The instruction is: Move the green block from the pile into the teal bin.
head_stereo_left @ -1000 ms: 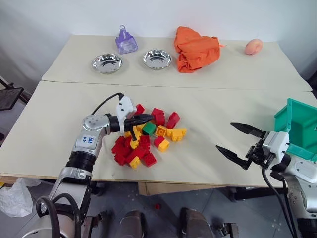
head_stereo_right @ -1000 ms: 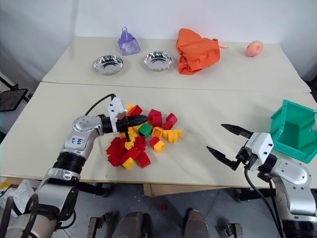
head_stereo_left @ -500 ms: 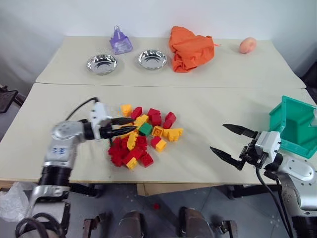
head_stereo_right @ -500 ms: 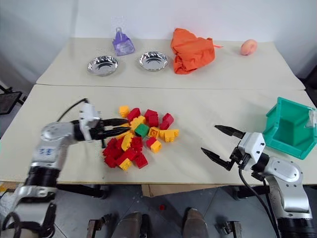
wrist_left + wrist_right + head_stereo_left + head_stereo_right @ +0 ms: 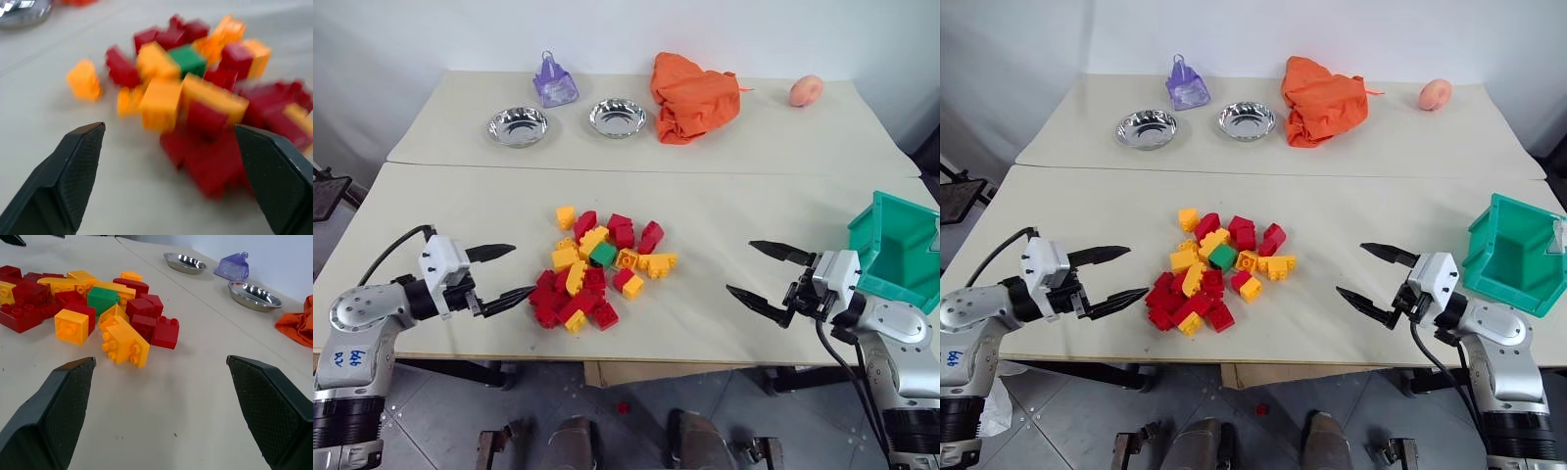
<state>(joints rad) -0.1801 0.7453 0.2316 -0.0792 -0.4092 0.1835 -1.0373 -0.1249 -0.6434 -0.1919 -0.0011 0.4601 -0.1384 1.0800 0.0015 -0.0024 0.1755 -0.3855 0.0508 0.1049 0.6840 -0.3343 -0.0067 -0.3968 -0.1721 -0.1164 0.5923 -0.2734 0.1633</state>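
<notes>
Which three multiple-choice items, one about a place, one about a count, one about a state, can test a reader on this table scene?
1. Where is the green block?
A. in the teal bin
B. in the pile
C. in a steel bowl

2. How many steel bowls stand on the far table?
A. one
B. two
C. four

3. How is the left pincer?
A. open and empty
B. shut on a red brick
C. shut on the green block

Key: 1 B, it lies among the pile, not in the teal bin. 2 B, steel bowls. 3 A, fingers apart, nothing between.
</notes>
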